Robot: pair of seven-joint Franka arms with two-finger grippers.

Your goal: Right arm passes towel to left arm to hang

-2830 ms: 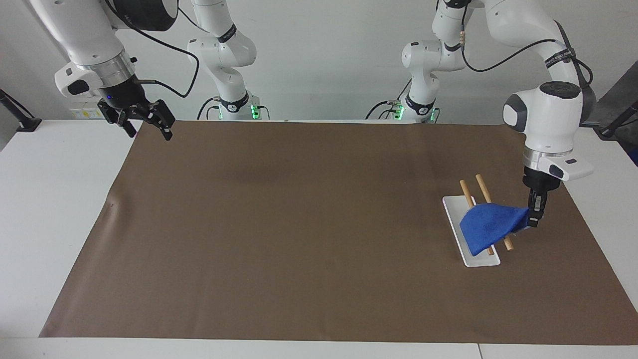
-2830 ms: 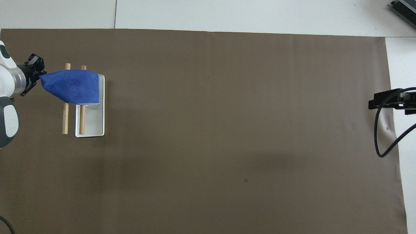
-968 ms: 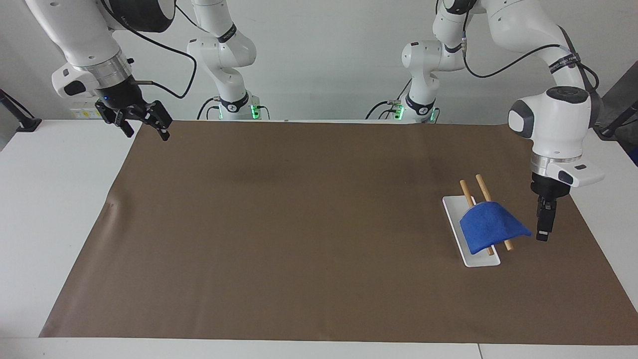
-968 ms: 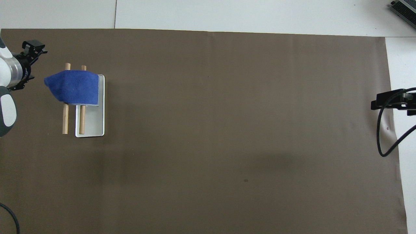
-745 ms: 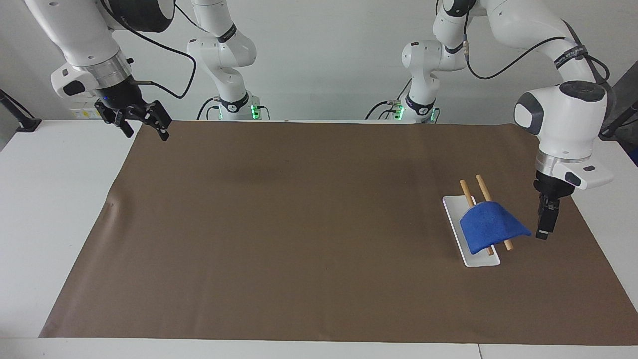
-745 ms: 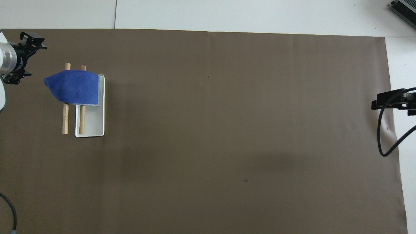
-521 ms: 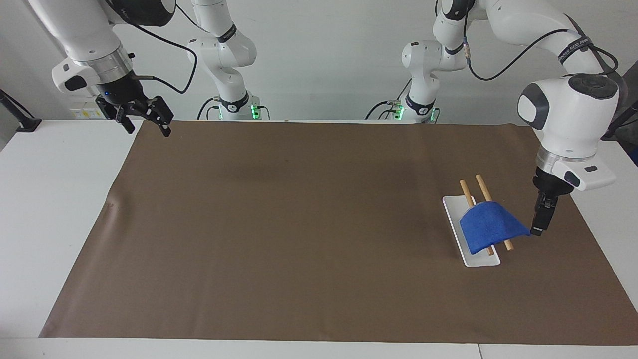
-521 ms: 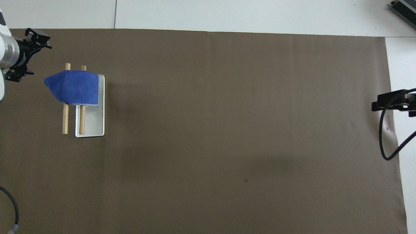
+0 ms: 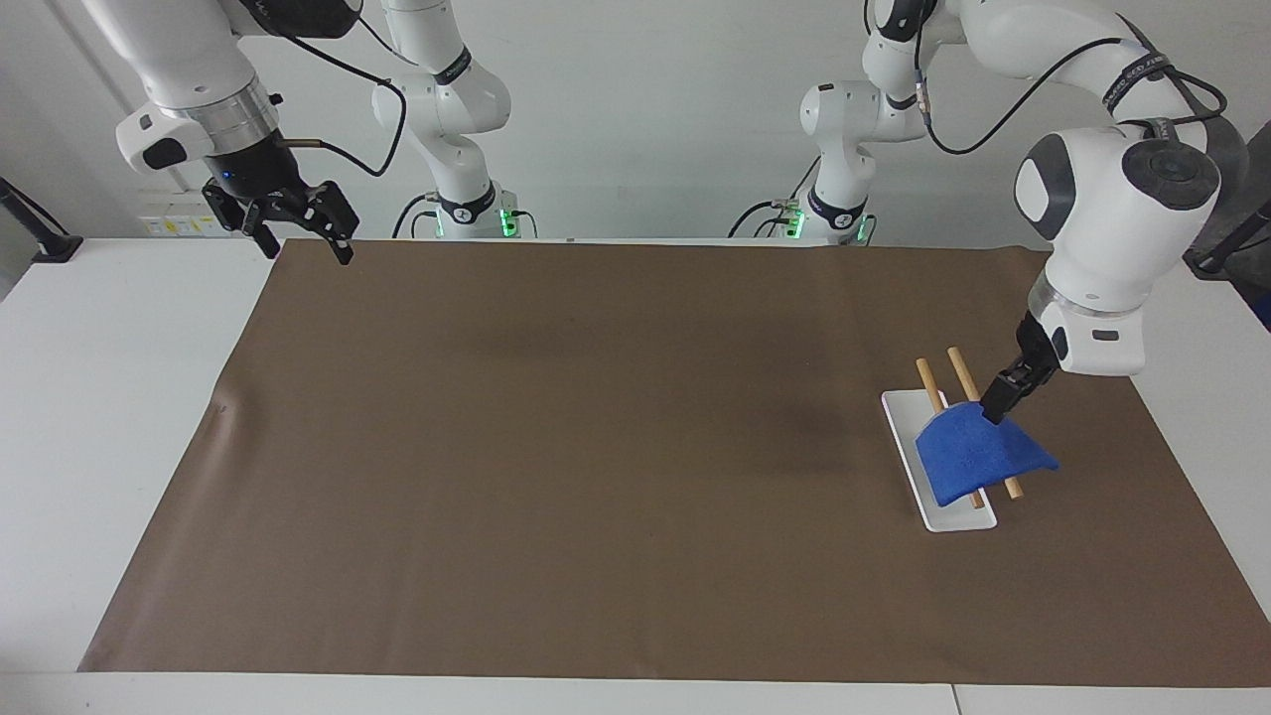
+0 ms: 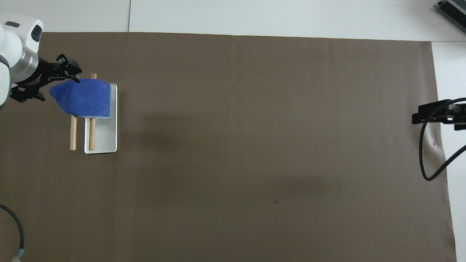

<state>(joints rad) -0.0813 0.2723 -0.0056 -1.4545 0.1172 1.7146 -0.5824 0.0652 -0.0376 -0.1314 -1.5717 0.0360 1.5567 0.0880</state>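
The blue towel hangs free over two wooden rods of a rack with a white base, toward the left arm's end of the table. My left gripper is open, tilted down, with one fingertip at the towel's top edge by the rods; I cannot tell whether it touches the cloth. My right gripper waits open and empty, up in the air over the mat's edge at the right arm's end.
A brown mat covers most of the white table. A black cable hangs from the right arm. A dark box lies at the table's farthest corner at the right arm's end.
The left gripper let go of the towel, drew away to its side, then swung its wrist round and came back to the towel's top edge. The towel stayed on the rods. The right gripper shifted slightly.
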